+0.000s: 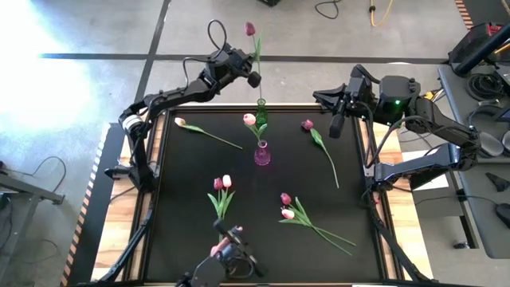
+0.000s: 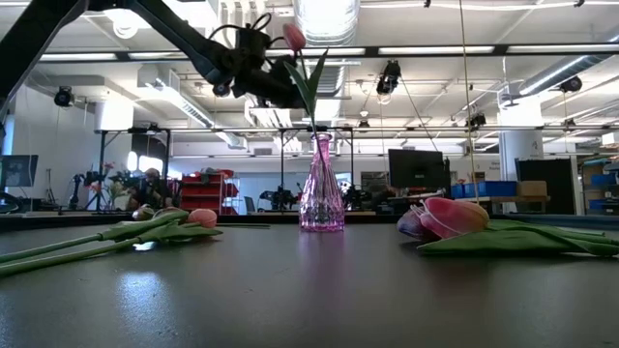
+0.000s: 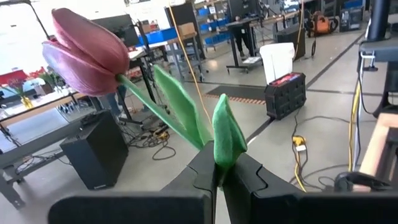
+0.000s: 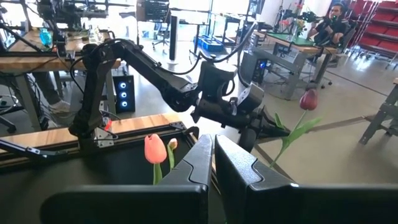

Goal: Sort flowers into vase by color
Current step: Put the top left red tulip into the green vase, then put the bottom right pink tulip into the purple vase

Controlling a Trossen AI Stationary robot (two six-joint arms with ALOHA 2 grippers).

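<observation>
My left gripper (image 1: 253, 79) (image 3: 217, 180) hangs over the table's far edge, shut on a maroon tulip (image 1: 249, 29) (image 4: 309, 99). The tulip's stem runs down toward the green vase (image 1: 260, 117); whether its end is inside, I cannot tell. A pink tulip (image 1: 249, 119) (image 4: 155, 149) stands up beside the green vase, its stem leading to the pink vase (image 1: 262, 154) (image 2: 321, 188). My right gripper (image 1: 335, 124) (image 4: 212, 155) waits shut over the far right corner, touching nothing. My left gripper pinches the maroon tulip's stem (image 3: 219, 163) between its two fingers, just where the green leaves (image 3: 227, 134) spring off, well below the head (image 3: 87, 56). The tulip is clear of the table. It stands above the fingers and leans toward the far edge.
Loose tulips lie on the black tabletop: a pink one (image 1: 180, 122) at far left, a maroon one (image 1: 307, 125) at far right, a maroon and pink pair (image 1: 222, 184) left of the middle, another pair (image 1: 286, 206) near right. A camera mount (image 1: 229, 253) sits at the near edge.
</observation>
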